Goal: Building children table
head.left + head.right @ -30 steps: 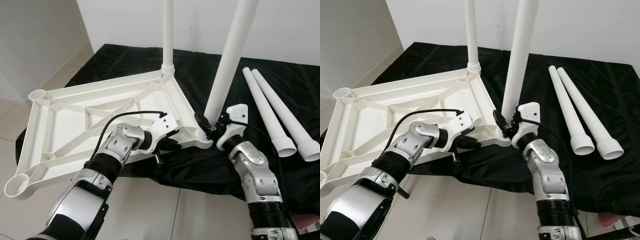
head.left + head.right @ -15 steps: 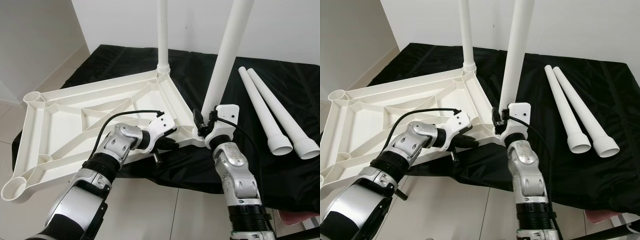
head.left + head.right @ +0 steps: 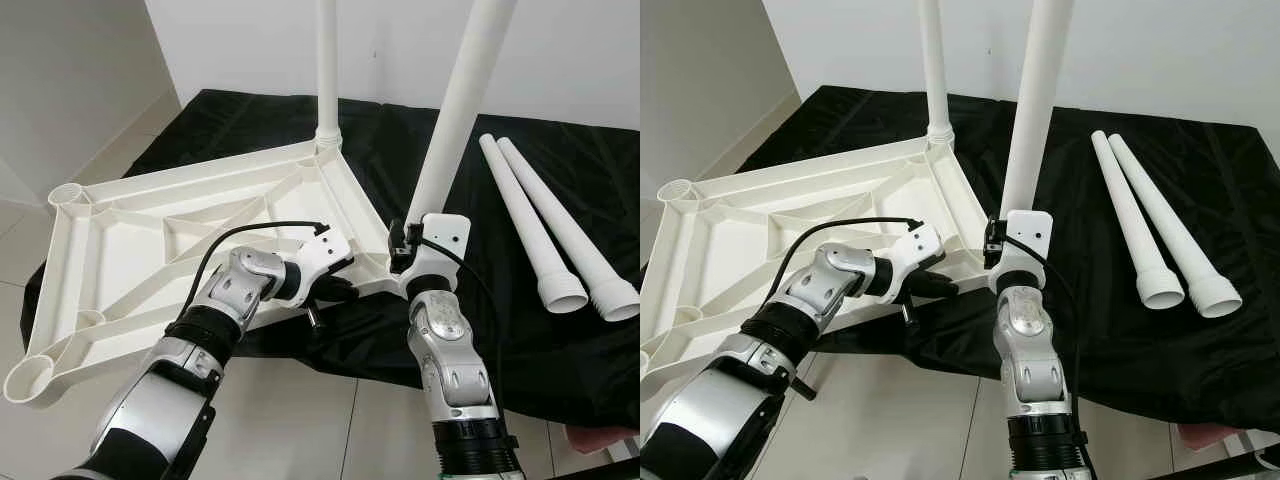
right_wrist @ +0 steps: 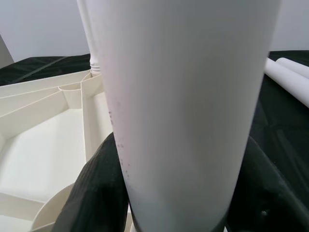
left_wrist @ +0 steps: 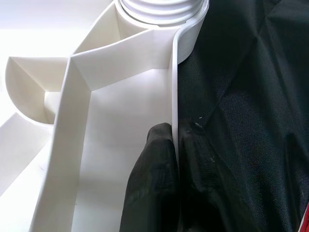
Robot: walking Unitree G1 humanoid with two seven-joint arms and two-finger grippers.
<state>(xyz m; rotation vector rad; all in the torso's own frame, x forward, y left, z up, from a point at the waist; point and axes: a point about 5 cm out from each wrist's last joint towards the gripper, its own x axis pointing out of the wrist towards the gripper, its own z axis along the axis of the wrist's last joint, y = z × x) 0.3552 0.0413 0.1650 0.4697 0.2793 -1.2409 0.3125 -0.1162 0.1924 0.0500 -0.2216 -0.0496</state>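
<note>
Keep the tall white plastic table leg (image 3: 455, 110) plumb over its corner socket as you seat it; in the head views it leans a little away from vertical, so I'd judge the thread could cross if you twist hard now. Straighten first, then turn in short, even strokes, pushing down along the leg's own axis.

The upturned white ribbed plastic tabletop (image 3: 180, 235) lies underside up on the black cloth-covered surface (image 3: 500, 300), its near long edge hanging past the cloth over the tiled floor (image 3: 300, 410). One slimmer-looking white leg (image 3: 328, 70) already stands in the far corner socket. Two loose white legs (image 3: 545, 225) lie side by side on the cloth, well apart from the work.

Your right hand (image 3: 405, 245) sits at the foot of the leaning leg, just above the socket. The wrist view shows its black fingers (image 4: 91, 193) wrapped on either side of the tube, pinching it. The forearm rises nearly straight from below, wrist bent toward the leg.

Your left hand (image 3: 335, 288) reaches in from the near side with its elbow low and pinches the tabletop's thin rim, one black finger (image 5: 154, 179) inside the wall and one outside. Hold that clamp firm so the top can't spin while you turn.
</note>
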